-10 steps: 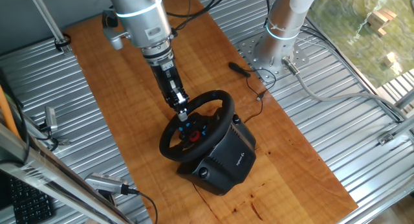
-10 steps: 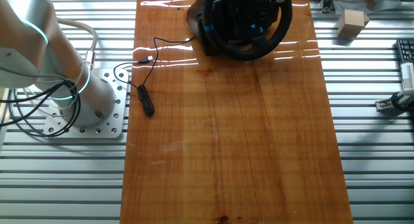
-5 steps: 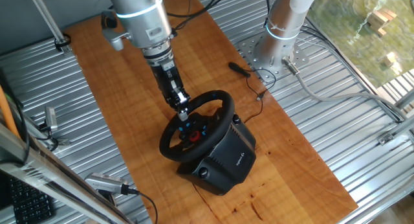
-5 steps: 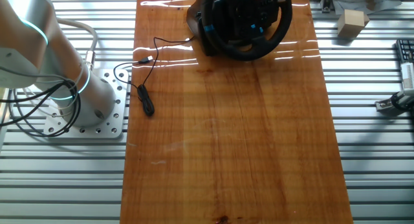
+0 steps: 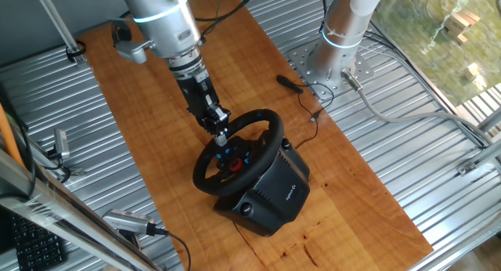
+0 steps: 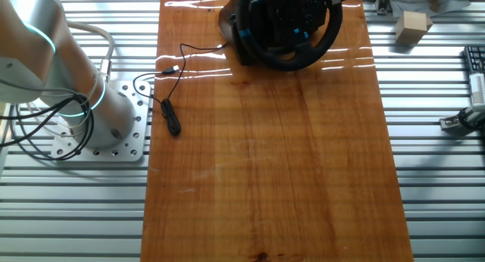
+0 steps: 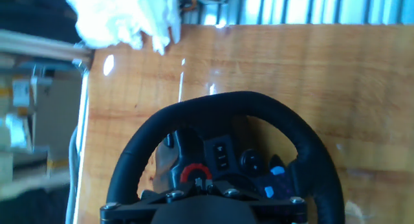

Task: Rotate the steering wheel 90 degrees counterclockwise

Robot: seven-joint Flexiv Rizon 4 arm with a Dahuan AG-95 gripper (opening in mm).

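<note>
The black steering wheel (image 5: 263, 121) stands tilted on its boxy black base (image 5: 275, 191) on the wooden board, with red and blue buttons on its hub. My gripper (image 5: 221, 135) reaches down from the upper left. Its tip rests just inside the wheel's upper-left rim, by the hub. The fingers look closed together with nothing between them. In the hand view the rim (image 7: 239, 102) arcs ahead and my gripper (image 7: 202, 184) sits close to the hub's red ring. In the other fixed view the wheel (image 6: 303, 59) is at the top edge and my gripper is out of sight.
A small black tool with a cable (image 5: 290, 82) lies beside the second arm's base (image 5: 335, 61); both also show in the other fixed view, the tool (image 6: 173, 118) and the base (image 6: 102, 122). A wooden block (image 6: 413, 25) sits off the board. White crumpled material (image 7: 123, 17) lies beyond the board.
The arm's upper part has leaned to the left, so the gripper tilts more. Its tip stays at the same spot on the wheel. The wheel looks unturned.
</note>
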